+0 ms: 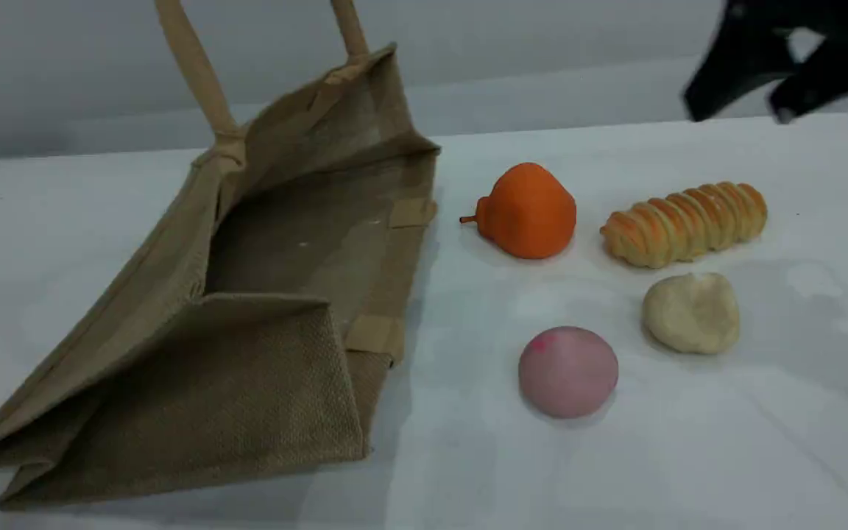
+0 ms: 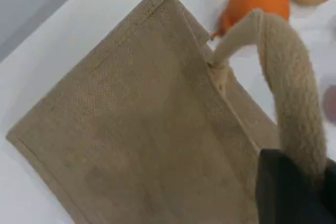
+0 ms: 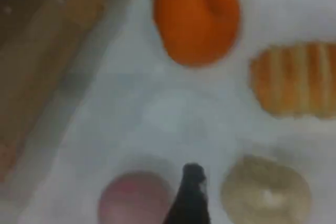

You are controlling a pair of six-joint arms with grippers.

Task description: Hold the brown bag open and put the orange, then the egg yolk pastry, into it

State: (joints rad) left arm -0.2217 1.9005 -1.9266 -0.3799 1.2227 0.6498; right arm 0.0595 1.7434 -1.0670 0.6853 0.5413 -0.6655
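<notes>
— How did the brown bag [image 1: 247, 368] look?
— Coarse tan jute with stitched edges. It lay on its side at the left of the table [image 1: 762, 456], side panel nearest, mouth gaping toward the food.
— And beside it?
— Nearest sat the pink ball [image 1: 568, 372], then the lumpy cream egg yolk pastry [image 1: 691, 313]. Behind them were the matte orange [image 1: 531, 213], near the bag's rim but apart, and the ridged bread [image 1: 685, 223].
— The grippers?
— The left gripper [image 2: 294, 192] was clenched on a beige handle [image 2: 294, 103], held raised. Farthest off, the right gripper [image 1: 744, 107] hung with fingers spread, grasping nothing.
</notes>
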